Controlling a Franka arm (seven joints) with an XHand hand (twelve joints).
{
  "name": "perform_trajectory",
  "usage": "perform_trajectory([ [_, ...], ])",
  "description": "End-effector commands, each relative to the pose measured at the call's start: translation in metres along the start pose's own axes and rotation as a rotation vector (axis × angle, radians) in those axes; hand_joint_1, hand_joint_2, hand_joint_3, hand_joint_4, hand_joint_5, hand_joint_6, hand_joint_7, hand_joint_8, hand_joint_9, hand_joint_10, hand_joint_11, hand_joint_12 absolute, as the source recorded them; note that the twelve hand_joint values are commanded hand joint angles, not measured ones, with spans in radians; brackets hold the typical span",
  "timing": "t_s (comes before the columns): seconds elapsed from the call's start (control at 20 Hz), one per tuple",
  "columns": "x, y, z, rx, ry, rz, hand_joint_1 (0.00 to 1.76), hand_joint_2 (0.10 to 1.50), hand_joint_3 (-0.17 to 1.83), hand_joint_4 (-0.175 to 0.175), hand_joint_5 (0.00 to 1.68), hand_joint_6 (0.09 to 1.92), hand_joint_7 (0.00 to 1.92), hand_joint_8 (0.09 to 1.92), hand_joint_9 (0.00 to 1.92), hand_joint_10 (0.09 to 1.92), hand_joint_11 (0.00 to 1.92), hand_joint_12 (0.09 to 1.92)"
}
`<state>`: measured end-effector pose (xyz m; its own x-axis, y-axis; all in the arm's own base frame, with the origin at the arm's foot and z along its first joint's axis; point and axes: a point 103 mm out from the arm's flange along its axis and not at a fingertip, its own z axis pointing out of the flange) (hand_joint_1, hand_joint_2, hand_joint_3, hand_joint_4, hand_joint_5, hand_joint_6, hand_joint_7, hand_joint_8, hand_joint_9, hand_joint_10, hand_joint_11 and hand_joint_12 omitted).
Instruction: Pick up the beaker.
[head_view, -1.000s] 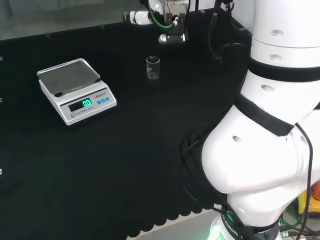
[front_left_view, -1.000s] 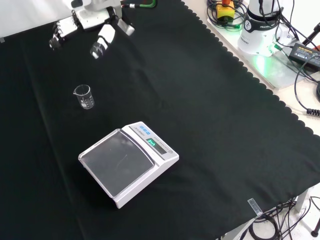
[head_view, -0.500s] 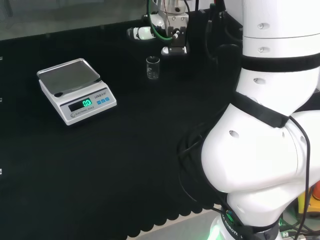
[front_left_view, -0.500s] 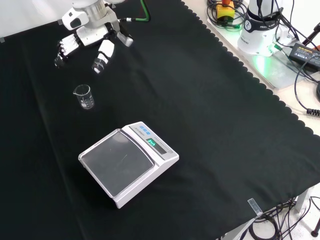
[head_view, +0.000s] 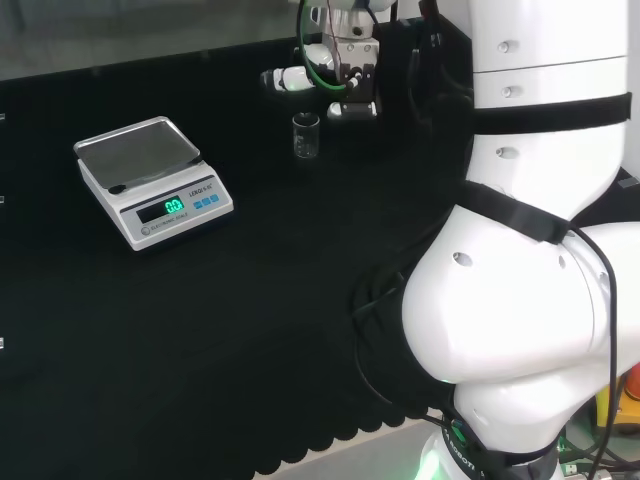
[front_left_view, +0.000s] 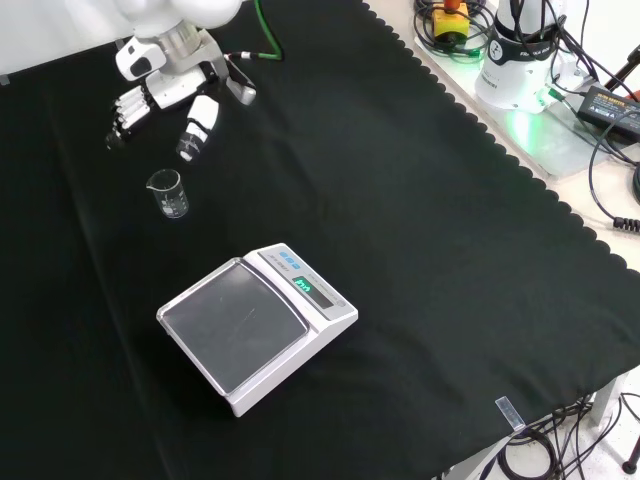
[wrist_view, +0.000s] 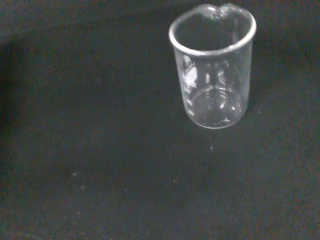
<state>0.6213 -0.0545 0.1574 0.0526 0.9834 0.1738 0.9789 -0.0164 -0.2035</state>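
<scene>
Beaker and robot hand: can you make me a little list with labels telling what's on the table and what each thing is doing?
beaker: small, clear glass, upright on the black cloth, looks empty
robot hand: open, fingers spread, just beyond the beaker in the front view, not touching it
scale: white, bare pan, display lit, nearer than the beaker in the front view
beaker picked up: not yet

A lab: beaker (front_left_view: 170, 193), digital scale (front_left_view: 256, 325), cloth-covered bench (front_left_view: 420, 220).

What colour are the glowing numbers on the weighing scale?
Green, on the white electronic scale with a silver pan. The head view shows the lit display best.
</scene>
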Motion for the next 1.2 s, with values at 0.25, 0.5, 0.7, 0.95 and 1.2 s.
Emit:
perform_trajectory([
  [0.25, -0.038, 0.031, 0.035, 0.066, 0.046, 0.016, 0.04, 0.89, 0.27, -0.079, 0.25, 0.09, 0.07, 0.79, 0.03, 0.80, 0.00, 1.52],
  [0.5, -0.040, 0.040, 0.048, 0.098, 0.071, 0.011, 0.04, 0.89, 0.27, -0.079, 0.25, 0.09, 0.07, 0.79, 0.03, 0.81, 0.00, 1.52],
  [0.7, -0.037, 0.044, 0.061, 0.128, 0.064, 0.004, 0.04, 0.89, 0.26, -0.079, 0.25, 0.09, 0.07, 0.79, 0.02, 0.81, 0.00, 1.52],
  [0.95, -0.035, 0.042, 0.075, 0.158, 0.038, 0.001, 0.04, 0.89, 0.26, -0.079, 0.25, 0.09, 0.07, 0.79, 0.02, 0.81, 0.00, 1.52],
  [1.2, -0.035, 0.037, 0.086, 0.185, 0.010, 0.003, 0.03, 0.89, 0.26, -0.079, 0.25, 0.09, 0.07, 0.80, 0.02, 0.81, 0.00, 1.51],
])
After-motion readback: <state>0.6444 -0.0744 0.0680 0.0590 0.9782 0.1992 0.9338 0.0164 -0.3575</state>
